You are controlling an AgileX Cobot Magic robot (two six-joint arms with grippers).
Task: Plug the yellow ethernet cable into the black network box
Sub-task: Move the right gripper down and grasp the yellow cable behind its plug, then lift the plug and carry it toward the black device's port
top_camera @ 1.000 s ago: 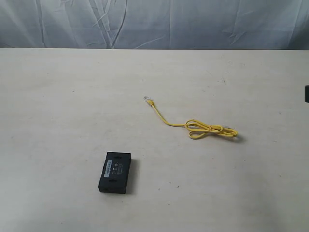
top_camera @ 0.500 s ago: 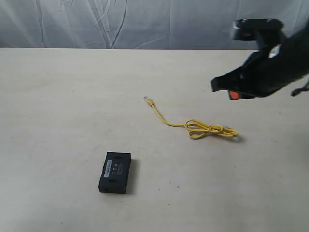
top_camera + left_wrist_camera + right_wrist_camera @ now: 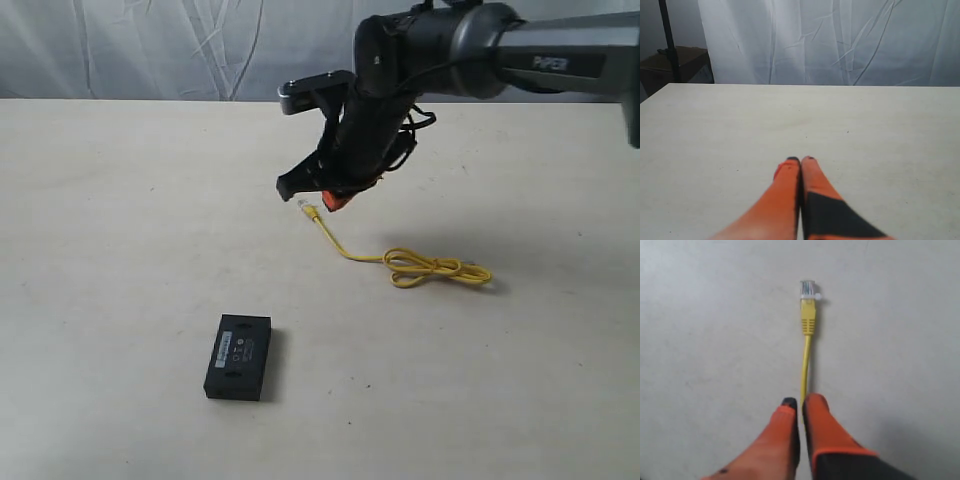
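Observation:
The yellow ethernet cable (image 3: 400, 262) lies on the table, its coiled loop to the right and its clear plug (image 3: 303, 204) at the left end. My right gripper (image 3: 330, 200) hangs just above that plug end. In the right wrist view its orange fingers (image 3: 800, 401) are shut, and the cable (image 3: 806, 355) runs out from under the tips to the plug (image 3: 807, 289), lying flat on the table. The black network box (image 3: 239, 356) sits apart at the front left. My left gripper (image 3: 800, 159) is shut and empty over bare table; it is out of the exterior view.
The pale table (image 3: 120, 220) stretches wide around both objects. A white curtain (image 3: 200, 50) hangs behind the far edge. In the left wrist view a dark stand and a brown box (image 3: 675, 62) lie beyond the table's corner.
The right arm has swung in from the right edge, crossed over the coiled loop and come down above the cable's plug end. Cable and box have not moved.

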